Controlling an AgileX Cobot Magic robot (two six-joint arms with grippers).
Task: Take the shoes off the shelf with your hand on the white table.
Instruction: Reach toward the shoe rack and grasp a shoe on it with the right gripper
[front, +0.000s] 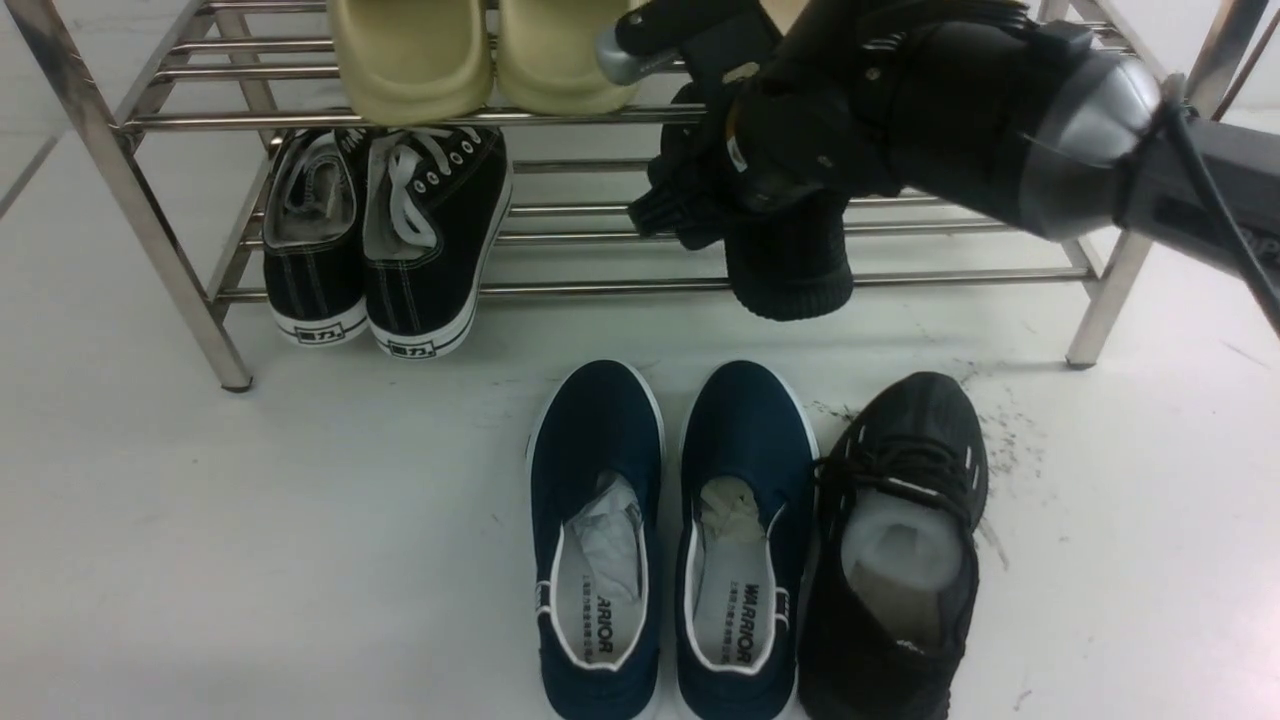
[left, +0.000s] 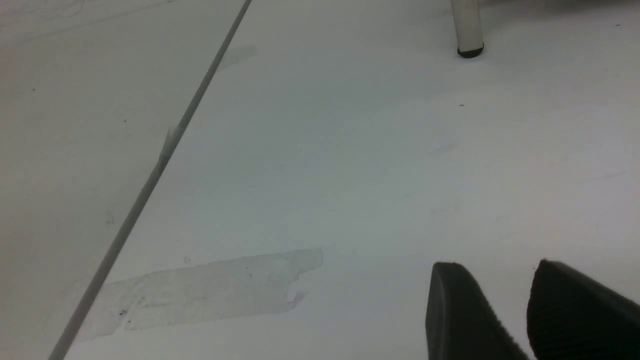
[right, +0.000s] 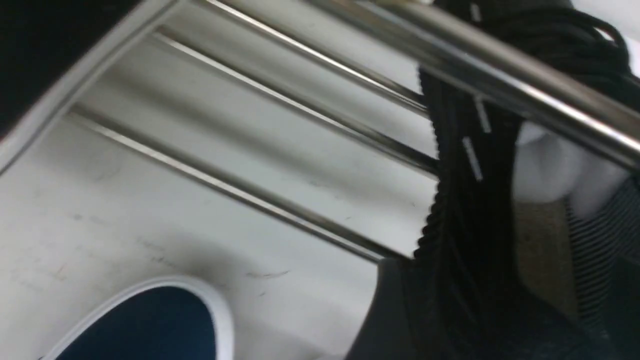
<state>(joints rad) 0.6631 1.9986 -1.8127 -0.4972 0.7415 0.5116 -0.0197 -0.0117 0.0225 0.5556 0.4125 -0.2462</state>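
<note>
One black knit sneaker (front: 895, 560) lies flat on the white table (front: 200, 560) at the lower right of the front view. Its toe points toward the shelf and white stuffing fills its opening. Its mate (front: 790, 270) sits on the lower tier of the steel-bar shelf (front: 600, 285), right of centre, ribbed heel overhanging the front bar. The bulky black right hand (front: 735, 215) covers this shoe's upper; whether it grips is unclear.

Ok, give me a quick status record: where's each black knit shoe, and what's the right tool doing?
shoe one: on white table, beside navy slip-ons
shoe two: lower tier of shelf, heel past front bar
right tool: open, astride shoe two's side wall; not yet clamped
also on shelf: black canvas sneakers, beige slippers
</note>
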